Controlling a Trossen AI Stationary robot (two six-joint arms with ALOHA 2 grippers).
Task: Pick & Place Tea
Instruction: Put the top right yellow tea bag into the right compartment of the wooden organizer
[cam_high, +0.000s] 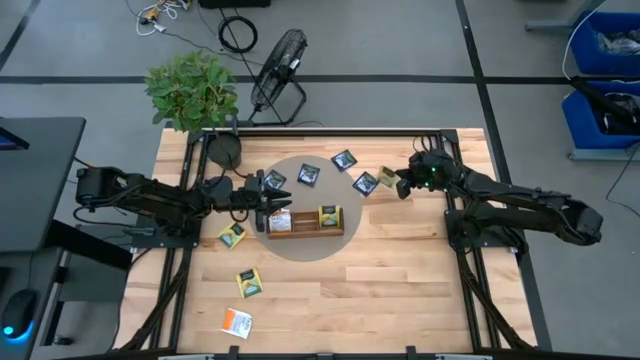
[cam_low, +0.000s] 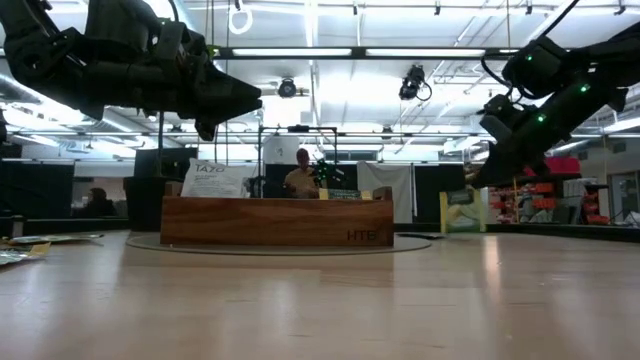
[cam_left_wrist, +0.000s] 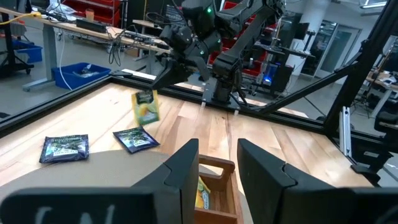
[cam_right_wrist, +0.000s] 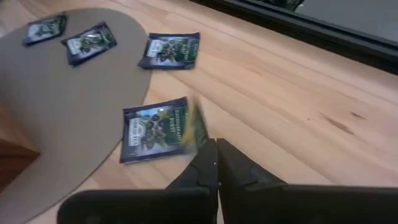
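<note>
A brown wooden tray (cam_high: 305, 231) stands on a round grey mat (cam_high: 300, 250) in the middle of the table. An orange-and-white tea sachet (cam_high: 280, 220) and a yellow-green one (cam_high: 329, 216) stand in it. My left gripper (cam_left_wrist: 214, 168) hovers level over the tray's left end, open, with nothing between its fingers. My right gripper (cam_high: 400, 183) is right of the mat, shut on a yellow-green tea sachet (cam_left_wrist: 146, 107). Several dark navy sachets (cam_right_wrist: 155, 129) lie flat under and beside it. My right gripper pinches the yellow-green sachet by its upper edge (cam_left_wrist: 144, 94) between its two fingers, which slant down from the table's right side. The sachet hangs at a slant below the fingertips (cam_low: 462, 212). It looks clear of the table.
Navy sachets (cam_high: 344, 159) (cam_high: 308, 174) (cam_high: 274, 181) lie on the mat's far part. Yellow-green sachets (cam_high: 232, 235) (cam_high: 249, 283) and an orange-and-white one (cam_high: 237, 322) lie on the near left. A potted plant (cam_high: 190, 90) stands on the table's far left corner, and a fan (cam_high: 278, 70) stands beyond the far edge.
</note>
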